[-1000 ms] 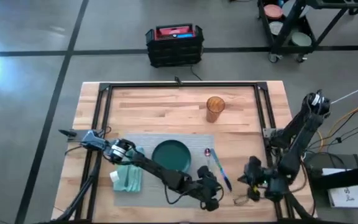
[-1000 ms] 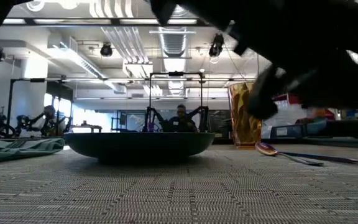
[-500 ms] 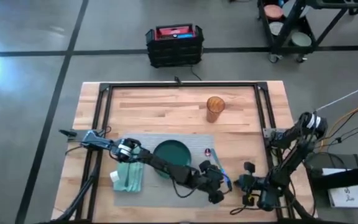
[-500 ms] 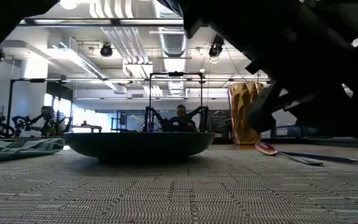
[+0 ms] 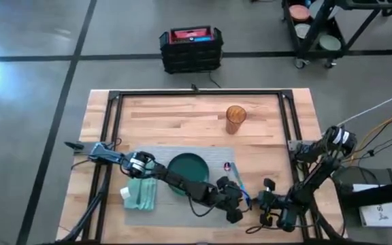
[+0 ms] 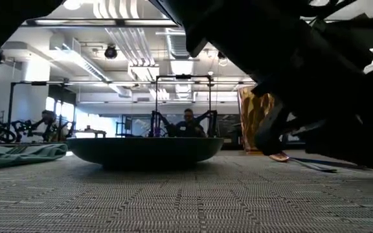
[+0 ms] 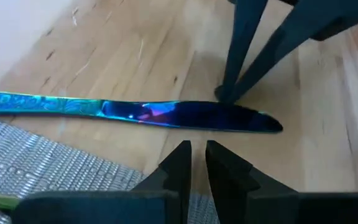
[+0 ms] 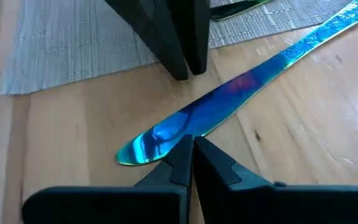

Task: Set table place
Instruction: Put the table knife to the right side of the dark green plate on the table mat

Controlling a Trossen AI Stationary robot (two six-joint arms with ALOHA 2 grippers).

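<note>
An iridescent blue knife (image 5: pixel 243 188) lies flat on the wooden table (image 5: pixel 182 116), just right of the grey placemat (image 5: pixel 182 212). My left gripper (image 7: pixel 197 149) is slightly open and stands just short of the blade on its placemat side. My right gripper (image 8: pixel 190 142) is shut, its tips at the blade's other side near the tip. On the placemat rest a dark green plate (image 5: pixel 188 169), a teal napkin (image 5: pixel 140 193) and a spoon (image 5: pixel 227 166). My right gripper sets its shut fingertips (image 7: pixel 221 94) against the edge of the knife's blade (image 8: pixel 166 134), near the blade's tip. The fingers slant down from the table's right side. The knife lies flat on the wood. My left gripper touches nothing that I can see.
An amber cup (image 5: pixel 235 118) stands on the wood at the far right. The table's black frame rails (image 5: pixel 288 129) run along its sides. In the low view the arms hide much of the right side, partly covering the cup (image 6: pixel 254 123).
My left gripper has gone toward the table's right and far edges, up to the knife. My right gripper has come toward the table's left edge and down to the blade. The knife has stayed where it was.
</note>
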